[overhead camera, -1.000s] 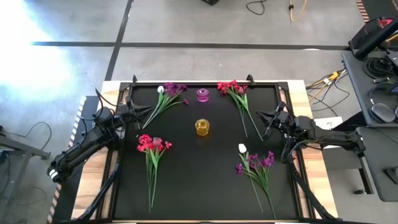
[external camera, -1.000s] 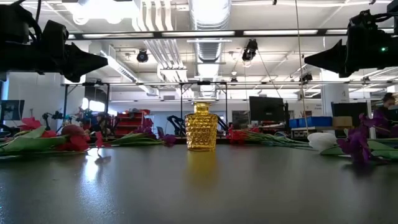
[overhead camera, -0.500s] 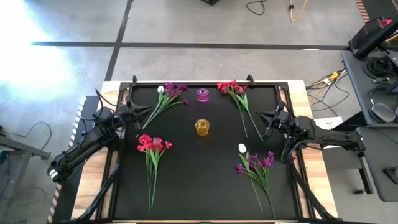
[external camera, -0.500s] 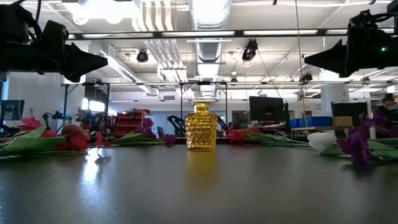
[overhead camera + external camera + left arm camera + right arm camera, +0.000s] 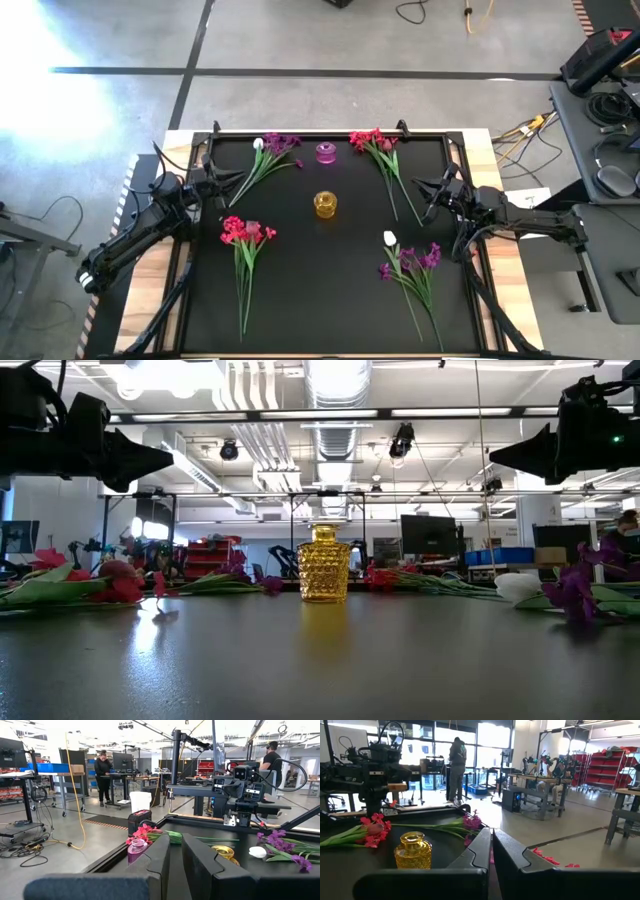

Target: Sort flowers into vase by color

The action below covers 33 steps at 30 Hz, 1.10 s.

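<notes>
I see nothing sorted: all flowers (image 5: 247, 240) lie on the counter (image 5: 330, 290), both vases (image 5: 325, 204) empty, fingers (image 5: 200, 860) nearly together.

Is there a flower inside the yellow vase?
No, the yellow vase stands empty in the middle of the black mat, and every flower lies flat around it.

surface: black table (image 5: 330, 290) | on it: four flower sprays (image 5: 243, 250) | yellow vase (image 5: 325, 204) | purple vase (image 5: 326, 153)
</notes>
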Available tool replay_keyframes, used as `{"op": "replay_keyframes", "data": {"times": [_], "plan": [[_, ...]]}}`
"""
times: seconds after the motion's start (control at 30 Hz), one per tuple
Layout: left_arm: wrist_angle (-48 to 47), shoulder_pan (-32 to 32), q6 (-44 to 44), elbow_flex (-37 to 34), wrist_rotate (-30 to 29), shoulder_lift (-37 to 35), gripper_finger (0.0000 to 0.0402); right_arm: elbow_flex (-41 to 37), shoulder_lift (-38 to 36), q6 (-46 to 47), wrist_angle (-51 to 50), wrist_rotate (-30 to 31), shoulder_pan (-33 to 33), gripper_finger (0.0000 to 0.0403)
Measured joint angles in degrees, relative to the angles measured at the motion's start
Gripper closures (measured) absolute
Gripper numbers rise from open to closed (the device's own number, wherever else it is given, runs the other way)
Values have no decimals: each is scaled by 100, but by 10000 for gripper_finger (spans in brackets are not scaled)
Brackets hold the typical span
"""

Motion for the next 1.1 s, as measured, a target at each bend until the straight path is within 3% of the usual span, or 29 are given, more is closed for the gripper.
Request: {"op": "replay_keyframes", "data": {"times": [0.13,0.3,0.7,1.0,1.1], "plan": [[4,2,61,0,-9,1,365,0,0,0,0,0,0,390],[2,2,799,0,-210,0,365,0,0,0,1,-1,0,390],[21,2,704,0,-210,0,365,0,0,0,-1,0,-1,390],[485,2,-1235,7,-267,6,365,-2,0,0,0,-1,-1,390],[686,3,-1351,7,240,13,365,0,0,0,1,-1,-2,390]]}}
